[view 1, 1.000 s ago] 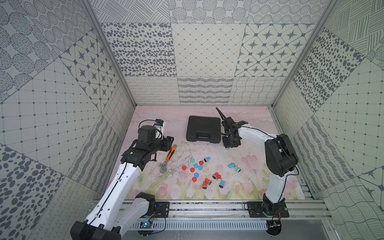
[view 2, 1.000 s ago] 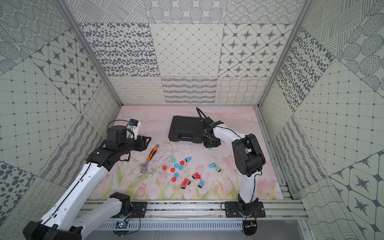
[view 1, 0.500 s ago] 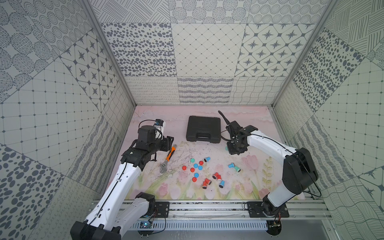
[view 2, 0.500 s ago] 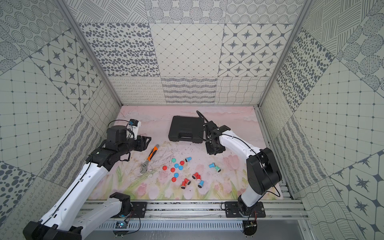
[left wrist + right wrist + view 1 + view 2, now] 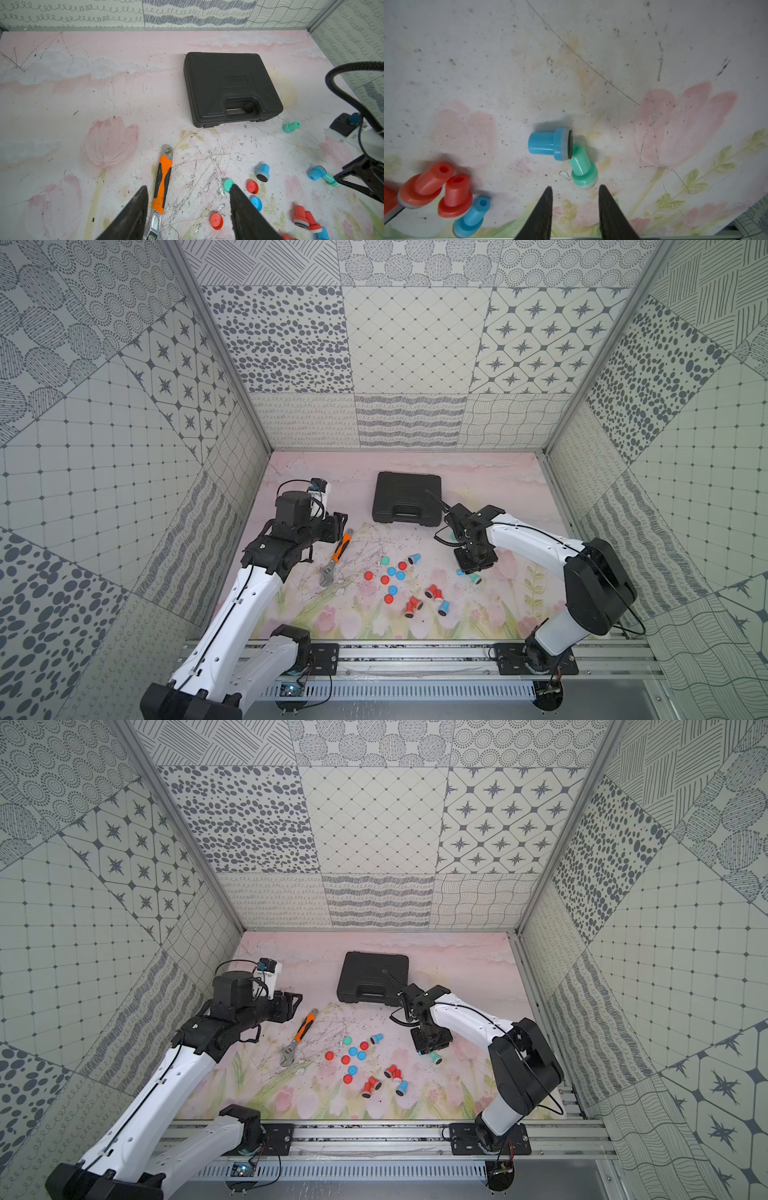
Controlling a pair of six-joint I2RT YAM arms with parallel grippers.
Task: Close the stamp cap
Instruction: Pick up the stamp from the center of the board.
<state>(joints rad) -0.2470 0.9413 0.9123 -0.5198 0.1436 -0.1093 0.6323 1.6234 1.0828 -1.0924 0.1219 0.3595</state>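
A blue stamp [image 5: 548,143] lies on its side with its black pad bare, touching a green stamp [image 5: 583,168] that also lies on the mat. My right gripper [image 5: 575,187] hangs open just short of the green stamp, nothing between its fingers; in a top view it [image 5: 473,568] hovers over that pair. Loose round caps lie mid-mat: a green cap [image 5: 228,185], four red caps [image 5: 252,187] and three blue caps [image 5: 256,203]. My left gripper [image 5: 188,187] is open and empty above the mat at the left [image 5: 340,522].
A black case [image 5: 407,497] lies at the back. An orange-handled wrench [image 5: 338,556] lies left of the caps. More red stamps [image 5: 425,185] and a blue stamp [image 5: 471,218] lie near the front. Another green stamp [image 5: 291,126] lies beside the case.
My right arm has swung from beside the black case toward the front, ending over the blue and green stamps. The left arm has not moved.
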